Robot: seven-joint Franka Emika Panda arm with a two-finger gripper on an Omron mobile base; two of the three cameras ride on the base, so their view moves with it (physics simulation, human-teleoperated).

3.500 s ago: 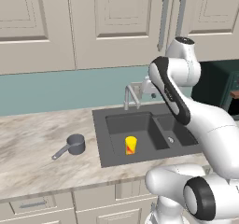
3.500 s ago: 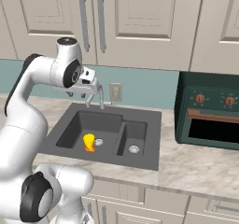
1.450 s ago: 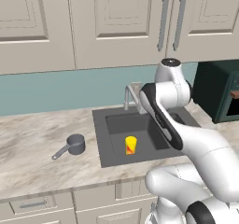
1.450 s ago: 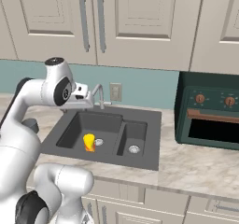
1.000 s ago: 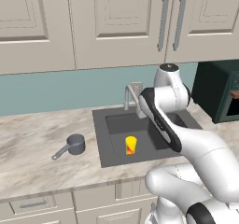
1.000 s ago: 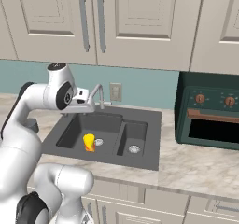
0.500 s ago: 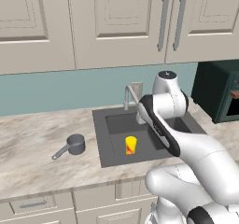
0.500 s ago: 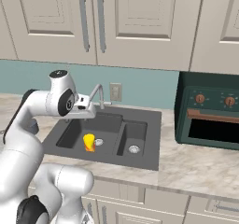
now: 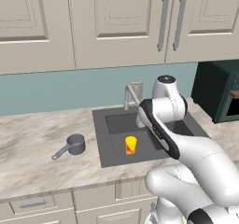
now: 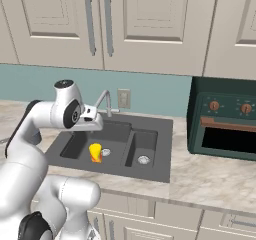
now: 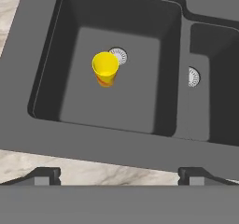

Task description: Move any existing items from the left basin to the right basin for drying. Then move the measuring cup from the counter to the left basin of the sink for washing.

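Note:
A small yellow cup with a red-orange lower part (image 11: 105, 69) stands upright in the left basin (image 11: 70, 92) of the dark grey sink (image 9: 105, 160), beside the round silver drain (image 11: 119, 55). My gripper (image 11: 119, 176) hangs open above the sink's front edge, well above the yellow cup (image 10: 95, 152), with nothing between its fingertips (image 11: 45, 175). The narrower right basin (image 11: 212, 101) holds only its drain (image 11: 193, 76). The grey measuring cup (image 9: 74, 144) sits on the marbled counter (image 9: 32, 148) left of the sink, its handle pointing to the front left.
A slim silver faucet (image 9: 130, 94) rises behind the sink, close to my arm. A dark green toaster oven (image 10: 222, 126) stands on the counter to the right. Cream wall cabinets (image 9: 116, 22) hang above.
My arm has brought the hand down and closer over the left basin. The gripper stays open. The yellow cup and the measuring cup have not moved.

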